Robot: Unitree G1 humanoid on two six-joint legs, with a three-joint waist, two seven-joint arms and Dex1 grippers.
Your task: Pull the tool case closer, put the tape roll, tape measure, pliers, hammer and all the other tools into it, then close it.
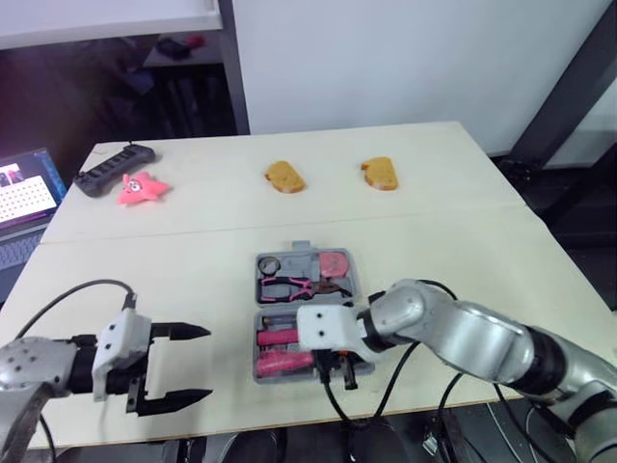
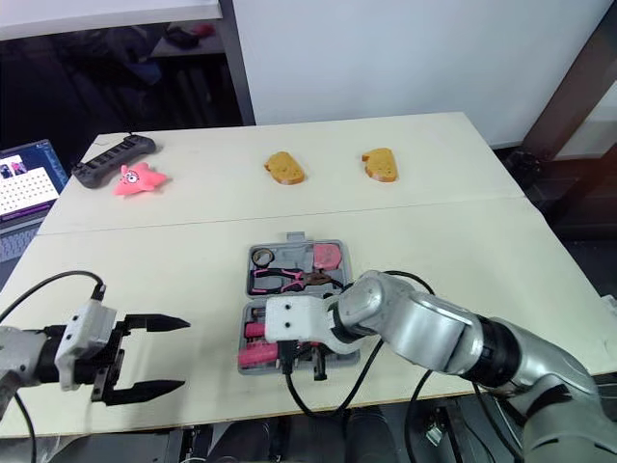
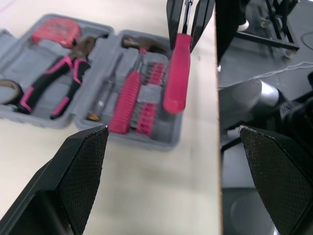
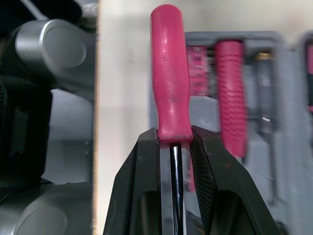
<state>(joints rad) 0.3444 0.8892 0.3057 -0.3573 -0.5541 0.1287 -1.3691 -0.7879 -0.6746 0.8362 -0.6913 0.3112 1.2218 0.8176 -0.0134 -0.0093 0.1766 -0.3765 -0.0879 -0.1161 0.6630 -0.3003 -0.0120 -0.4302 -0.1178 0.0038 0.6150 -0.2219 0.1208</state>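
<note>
At the lower left of the head view my left tool (image 1: 208,364) hangs just over the near edge of the counter (image 1: 482,251), released, its two black fingers spread wide and pointing toward the frame's centre. A black cable (image 1: 67,292) loops from its wrist. A strip of bare counter lies between it and the tool case (image 1: 307,256).

At bottom centre my right tool (image 4: 173,139) is clenched on the screwdriver (image 4: 170,73), gripping the dark shaft right where it meets the pink handle. The handle lies along the near edge of the case's nearer half; I cannot tell whether it rests in its slot or sits just above it. My right wrist's white housing covers the right part of that half in the head view.

The grey case lies open and flat at lower centre, close to the near edge. Its nearer half holds the hammer (image 3: 128,98) with its ribbed pink handle, just beside a row of pink bits (image 3: 149,98). The farther half holds the pliers (image 1: 294,286), the tape roll (image 1: 269,265) at its left corner and the tape measure (image 1: 335,261) at its right.

Farther up, well apart from the case, a brown bread-like piece (image 1: 285,177) and a second bread-like piece (image 1: 380,173) sit at upper centre. At upper left lie a pink toy (image 1: 143,187) and, touching it, a black power strip (image 1: 114,170). A laptop (image 1: 27,193) sits at the left edge
</note>
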